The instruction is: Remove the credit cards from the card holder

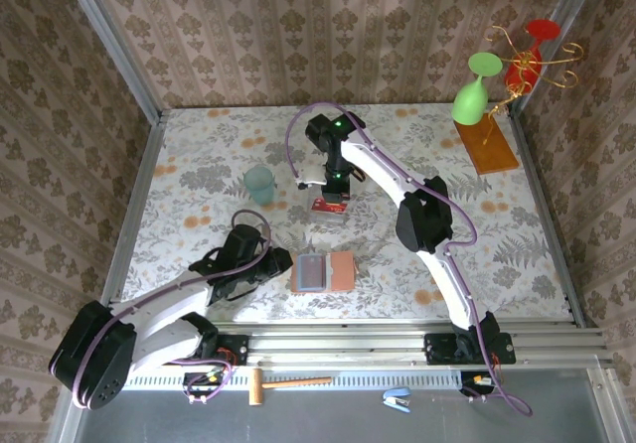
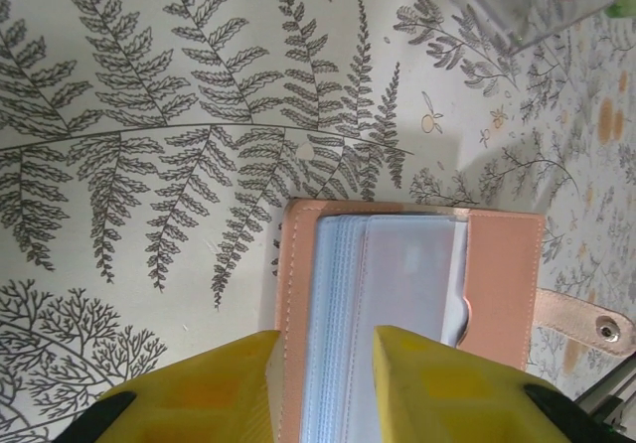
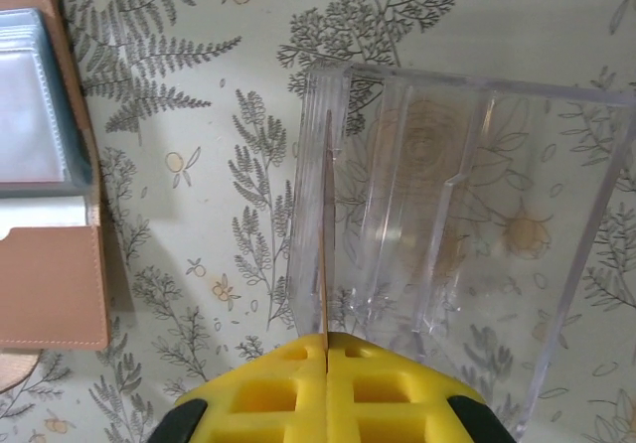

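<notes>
Leather, tan and stitched, covers the card holder [image 1: 343,272]. It lies open on the fern-printed counter [image 1: 189,180], cloudy blue-grey plastic sleeves showing, at 6 o'clock from the ribbed clear plastic box [image 3: 477,215]. The left pincer [image 2: 323,336], yellow jaws narrowly apart, straddles the holder's stitched edge and sleeves. The right pincer [image 3: 326,342] is clamped on a thin credit card [image 3: 325,234], seen edge-on at the box's 9 o'clock wall.

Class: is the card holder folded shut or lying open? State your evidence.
Open: the card holder lies spread flat, its inner sleeves facing up and its snap strap undone.
</notes>
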